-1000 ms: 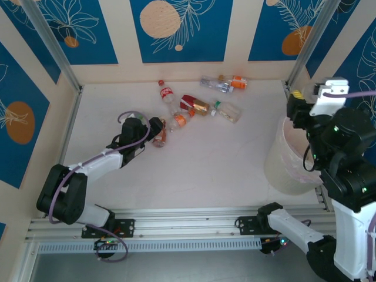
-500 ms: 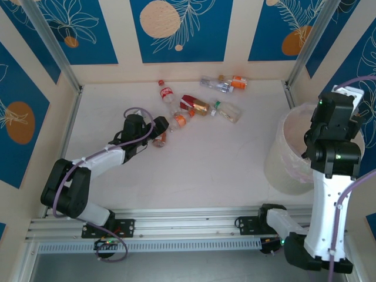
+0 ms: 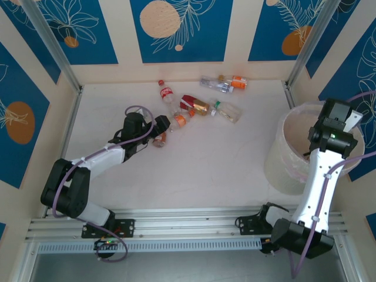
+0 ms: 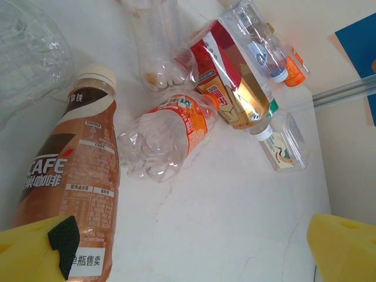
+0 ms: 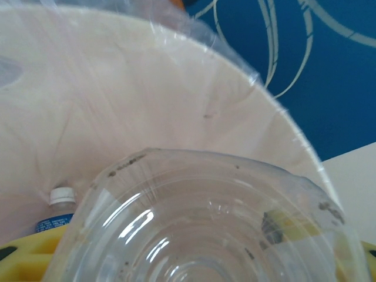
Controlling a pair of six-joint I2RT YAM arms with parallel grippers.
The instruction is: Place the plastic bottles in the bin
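Several plastic bottles lie on the white table: a brown coffee bottle (image 4: 70,176) (image 3: 158,139), an orange-labelled clear one (image 4: 170,132) (image 3: 179,120), a red-labelled one (image 4: 229,88) (image 3: 197,104) and a green-capped one (image 4: 282,141) (image 3: 226,110). My left gripper (image 4: 188,252) (image 3: 157,125) is open and low over the table. The coffee bottle lies by its left fingertip (image 4: 35,247). My right gripper (image 5: 194,264) is shut on a clear plastic bottle (image 5: 200,217), whose base faces the camera, over the bin (image 3: 294,158) (image 5: 147,88). A blue-labelled, white-capped bottle (image 5: 59,205) lies inside the bin.
More bottles lie near the back wall: a red-capped one (image 3: 166,94), a clear one (image 3: 214,84) and an orange-labelled one (image 3: 238,82). The bin stands at the table's right edge by the metal frame post (image 3: 288,94). Walls close in the left, back and right sides.
The right arm has swung down and right over the bin, carrying its clear bottle. The left gripper has edged a little toward the bottles and stays open.
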